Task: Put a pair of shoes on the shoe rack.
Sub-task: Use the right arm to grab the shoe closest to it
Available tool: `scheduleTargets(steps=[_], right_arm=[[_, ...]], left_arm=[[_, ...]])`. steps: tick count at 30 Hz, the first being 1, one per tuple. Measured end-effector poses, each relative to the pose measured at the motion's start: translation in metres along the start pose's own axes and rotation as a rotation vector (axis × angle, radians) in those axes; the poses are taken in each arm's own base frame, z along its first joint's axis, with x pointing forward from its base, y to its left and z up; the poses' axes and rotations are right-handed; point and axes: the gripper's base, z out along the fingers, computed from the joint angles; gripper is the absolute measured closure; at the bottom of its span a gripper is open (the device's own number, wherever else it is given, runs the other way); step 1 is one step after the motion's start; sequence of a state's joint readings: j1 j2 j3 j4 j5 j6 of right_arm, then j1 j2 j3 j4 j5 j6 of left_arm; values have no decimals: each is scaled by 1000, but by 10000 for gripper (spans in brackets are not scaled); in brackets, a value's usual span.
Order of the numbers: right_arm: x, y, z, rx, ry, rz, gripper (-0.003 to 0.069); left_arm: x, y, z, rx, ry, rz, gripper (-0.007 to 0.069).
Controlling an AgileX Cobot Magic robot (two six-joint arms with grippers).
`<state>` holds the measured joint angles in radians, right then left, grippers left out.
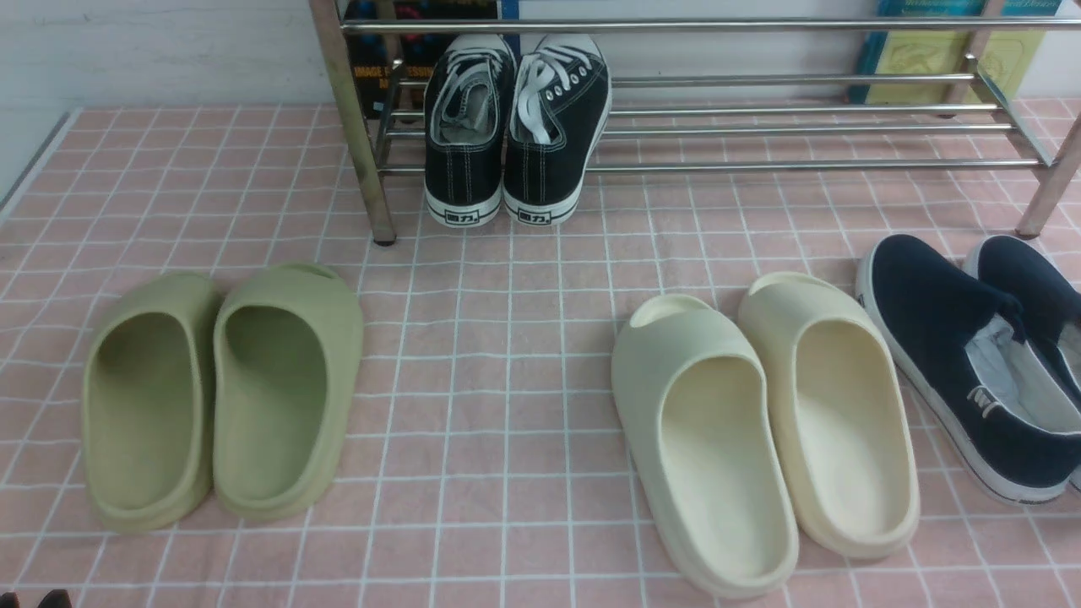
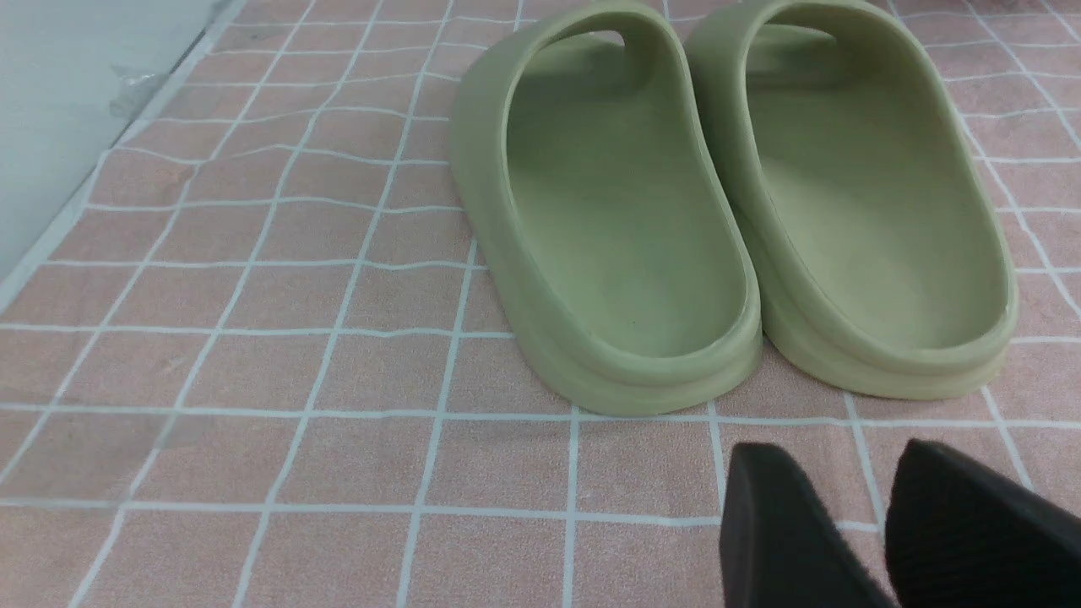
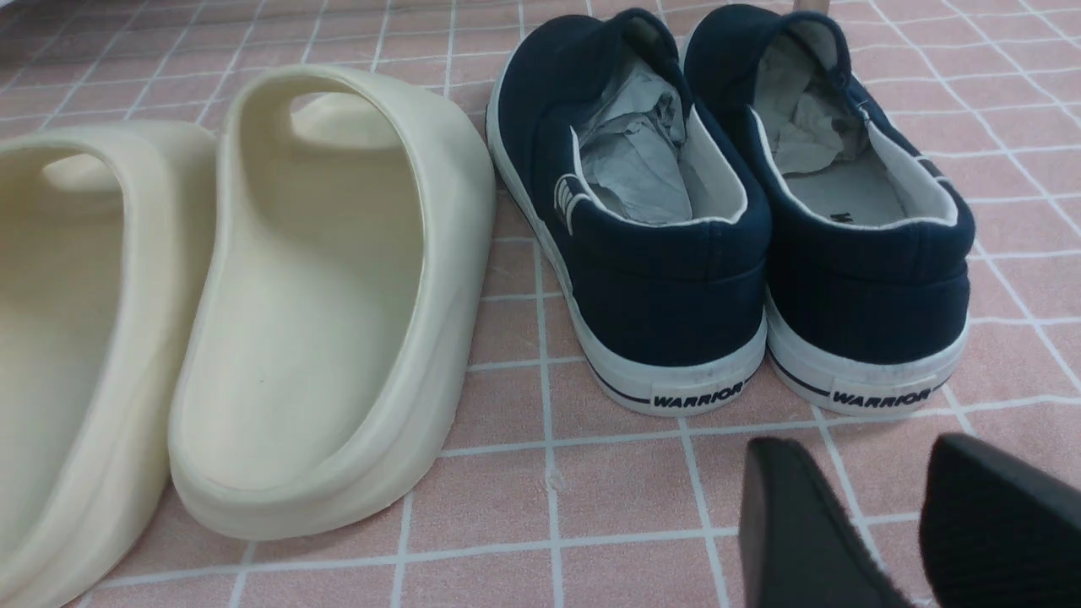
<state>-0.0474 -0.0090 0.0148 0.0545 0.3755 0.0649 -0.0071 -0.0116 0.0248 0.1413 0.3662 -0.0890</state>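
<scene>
The pair of navy slip-on shoes (image 1: 971, 355) stands side by side on the pink tiled cloth at the far right, heels toward me. It also shows in the right wrist view (image 3: 726, 211), with white soles and grey paper inside. My right gripper (image 3: 853, 473) is open and empty, just behind the heels, not touching them. My left gripper (image 2: 832, 473) is open and empty behind the green slides (image 2: 726, 203). The silver shoe rack (image 1: 760, 127) stands at the back. Neither gripper shows clearly in the front view.
Black lace-up sneakers (image 1: 515, 127) sit on the left end of the rack's lower shelf. Green slides (image 1: 224, 397) lie at front left and cream slides (image 1: 760, 422) lie at front centre-right, next to the navy shoes. A wall edge runs along the far left (image 1: 34, 160).
</scene>
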Motion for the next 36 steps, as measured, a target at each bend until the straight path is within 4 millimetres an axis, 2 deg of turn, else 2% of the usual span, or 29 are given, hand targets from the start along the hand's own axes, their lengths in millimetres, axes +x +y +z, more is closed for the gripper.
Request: scheduleTargets(steps=[36], right_arm=[[0, 1, 0, -14, 1, 37, 419]], left_arm=[[0, 0, 0, 0, 0, 0, 386]])
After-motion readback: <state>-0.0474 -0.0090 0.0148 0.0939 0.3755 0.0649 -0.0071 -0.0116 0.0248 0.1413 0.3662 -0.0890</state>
